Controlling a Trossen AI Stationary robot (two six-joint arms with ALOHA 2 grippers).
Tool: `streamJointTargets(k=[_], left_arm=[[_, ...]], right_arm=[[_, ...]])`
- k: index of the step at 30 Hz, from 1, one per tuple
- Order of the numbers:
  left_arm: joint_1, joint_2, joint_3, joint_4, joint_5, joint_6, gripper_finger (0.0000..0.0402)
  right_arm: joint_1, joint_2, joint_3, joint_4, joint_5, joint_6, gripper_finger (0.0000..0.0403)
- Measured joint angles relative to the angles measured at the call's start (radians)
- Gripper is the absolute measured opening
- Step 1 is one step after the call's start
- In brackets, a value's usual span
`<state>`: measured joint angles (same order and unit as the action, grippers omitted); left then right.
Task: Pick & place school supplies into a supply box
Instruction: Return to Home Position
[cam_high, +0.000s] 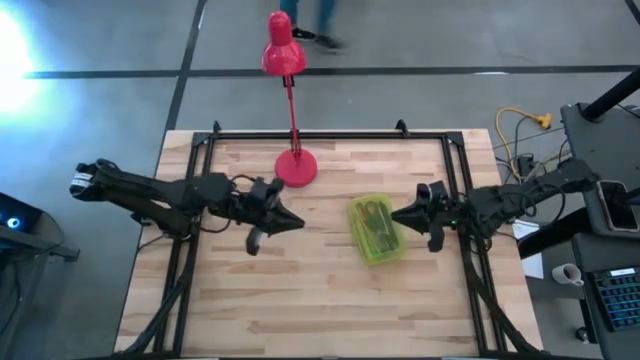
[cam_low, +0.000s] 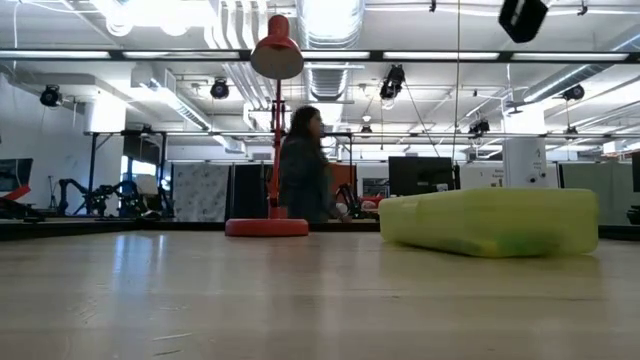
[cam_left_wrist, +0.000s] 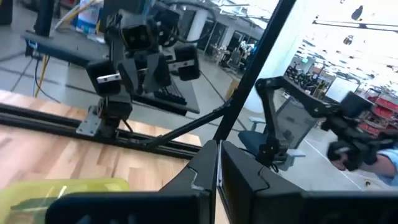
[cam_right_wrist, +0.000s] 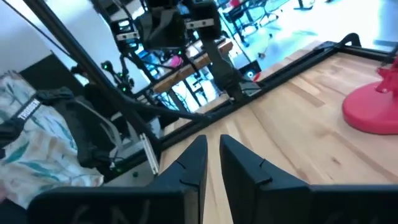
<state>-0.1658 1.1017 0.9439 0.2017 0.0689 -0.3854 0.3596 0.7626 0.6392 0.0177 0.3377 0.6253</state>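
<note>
The supply box, translucent yellow-green with its lid down, lies flat on the table right of centre. It also shows in the low view and the left wrist view. Slim green shapes show through its lid; no other school supplies are in sight. My left gripper hangs shut over the table's middle, left of the box. My right gripper is shut to a narrow slit by the box's right edge. It is held high above the box and touches nothing.
A red desk lamp stands with its round base near the far edge, its head beyond the table. A black frame rail runs round the tabletop. Bare wood lies toward the near edge. A person passes behind the table.
</note>
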Motion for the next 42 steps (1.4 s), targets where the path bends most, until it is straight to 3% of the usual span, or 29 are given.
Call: streamJointTargets(k=[4,11,20,26,31,37,42], left_arm=[[0.002,-0.096,-0.064,0.002,-0.013,0.074,0.0006],[0.007,-0.266,-0.252,0.079,-0.199,0.142,0.0006],[0.030,-0.484,-0.638,0.345,-0.193,0.077,0.0006],[0.074,-0.588,-0.820,0.478,-0.193,0.002,0.0006],[0.110,-0.637,-0.870,0.480,-0.102,-0.038,0.0006],[0.219,-0.673,-0.906,0.476,-0.076,-0.065,0.0006],[0.357,-0.681,-0.901,0.469,0.143,-0.113,0.0006]], right_arm=[[0.033,-0.091,-0.066,-0.005,0.065,-0.016,0.0038],[0.036,-0.215,-0.180,0.006,0.081,-0.048,0.0038],[0.035,-0.360,-0.285,0.029,0.088,-0.047,0.0038],[0.035,-0.485,-0.352,0.025,0.178,-0.053,0.0038],[0.035,-0.570,-0.412,0.059,0.186,-0.052,0.0038],[0.035,-0.706,-0.489,0.073,0.204,-0.060,0.0038],[0.031,-0.763,-0.535,0.104,0.211,-0.081,0.0038]])
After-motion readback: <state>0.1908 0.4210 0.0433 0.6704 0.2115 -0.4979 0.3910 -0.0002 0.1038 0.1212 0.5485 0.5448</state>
